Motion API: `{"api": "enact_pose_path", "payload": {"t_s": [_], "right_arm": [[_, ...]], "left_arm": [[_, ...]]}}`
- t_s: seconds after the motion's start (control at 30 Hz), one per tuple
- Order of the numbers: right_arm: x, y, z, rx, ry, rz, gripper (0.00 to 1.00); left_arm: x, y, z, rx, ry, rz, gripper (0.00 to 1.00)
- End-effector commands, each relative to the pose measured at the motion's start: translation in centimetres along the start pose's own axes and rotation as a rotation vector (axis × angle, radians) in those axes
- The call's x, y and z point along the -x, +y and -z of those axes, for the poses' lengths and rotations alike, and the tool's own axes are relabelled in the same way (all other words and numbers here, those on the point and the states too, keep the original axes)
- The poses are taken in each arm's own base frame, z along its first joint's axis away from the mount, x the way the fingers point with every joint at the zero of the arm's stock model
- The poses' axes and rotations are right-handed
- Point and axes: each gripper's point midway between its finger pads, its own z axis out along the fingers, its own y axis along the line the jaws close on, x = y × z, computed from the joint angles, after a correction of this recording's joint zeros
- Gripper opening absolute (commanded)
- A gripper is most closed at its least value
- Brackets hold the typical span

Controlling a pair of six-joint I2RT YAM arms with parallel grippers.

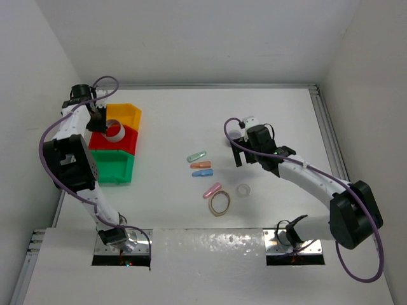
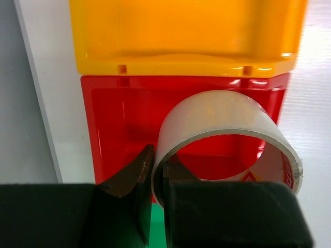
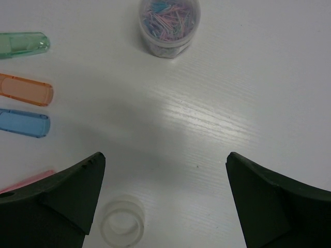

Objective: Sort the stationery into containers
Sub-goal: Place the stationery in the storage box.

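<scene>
Pinching a whitish tape ring (image 2: 227, 116), the left pincer (image 2: 159, 157) hung over a red plastic bin (image 2: 114, 119), probably to drop it; the right pincer (image 3: 164, 157) stood spread.

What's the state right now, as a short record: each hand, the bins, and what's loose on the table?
left hand: shut on the tape ring, held over the red bin
right hand: open, holding nothing, near the clear ring
bins: yellow bin, red bin, green bin, side by side in a row
unsorted: green capsule, orange capsule, blue capsule, pink capsule, tan band, clear ring, clip jar
</scene>
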Motion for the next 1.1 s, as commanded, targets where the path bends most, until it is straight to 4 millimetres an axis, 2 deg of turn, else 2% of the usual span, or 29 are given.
{"api": "enact_pose_path", "payload": {"t_s": [0.0,0.13,0.4,0.6,0.8,0.9,1.07], "right_arm": [[2.6,0.8,0.5,0.018,-0.067,-0.021,0.97],[2.6,0.9,0.7,0.012,-0.063,-0.014,0.97],[3.2,1.0,1.0,-0.036,-0.077,-0.016,0.98],[3.3,1.5,1.4,-0.036,-0.082,0.01,0.98],[3.3,1.3,1.8,-0.056,-0.092,0.018,0.98],[3.2,1.1,1.9,-0.064,-0.093,0.021,0.99],[3.1,1.0,1.9,-0.07,-0.092,0.031,0.99]], "left_arm": [[0.6,2.3,-0.7,0.069,-0.038,0.009,0.0],[0.4,3.2,-1.3,0.075,-0.041,0.047,0.0],[-1.6,3.1,-3.0,0.074,0.007,0.035,0.0],[-1.8,3.2,-4.0,0.083,0.016,0.024,0.0],[-1.3,3.2,-2.9,0.077,0.0,0.03,0.0],[-0.5,2.7,-1.2,0.056,-0.03,0.032,0.0],[-1.6,2.6,-1.0,0.059,0.007,0.03,0.0]]}}
